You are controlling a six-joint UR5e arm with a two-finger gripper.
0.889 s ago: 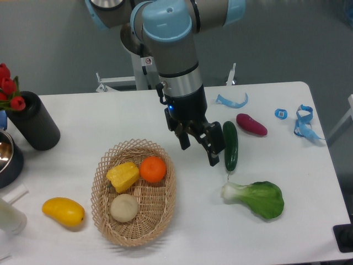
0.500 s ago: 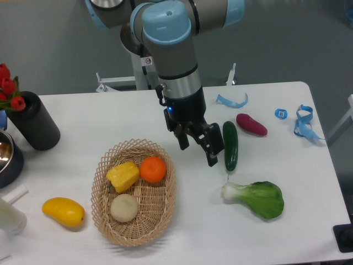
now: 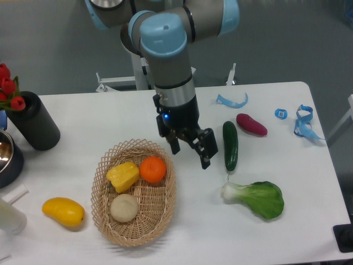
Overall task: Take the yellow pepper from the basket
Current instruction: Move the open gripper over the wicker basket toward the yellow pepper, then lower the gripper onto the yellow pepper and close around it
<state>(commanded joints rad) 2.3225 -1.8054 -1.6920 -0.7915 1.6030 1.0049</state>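
The yellow pepper (image 3: 123, 175) lies in the upper left of the wicker basket (image 3: 160, 218), beside an orange (image 3: 153, 169) and above a pale beige ball (image 3: 124, 207). My gripper (image 3: 191, 157) hangs open and empty just right of the basket's upper rim, its fingers (image 3: 206, 161) pointing down over the white table. It is to the right of the pepper, with the orange between them.
A green cucumber (image 3: 230, 146), a purple eggplant (image 3: 251, 125) and a bok choy (image 3: 255, 198) lie to the right. A yellow mango (image 3: 63, 212) lies left of the basket. A black cylinder (image 3: 34, 121) with red tulips and a dark metal bowl (image 3: 7, 159) stand at far left. Blue tape bits lie at the back right.
The arm has shifted left, bringing the open gripper closer to the basket's rim. Nothing else has moved.
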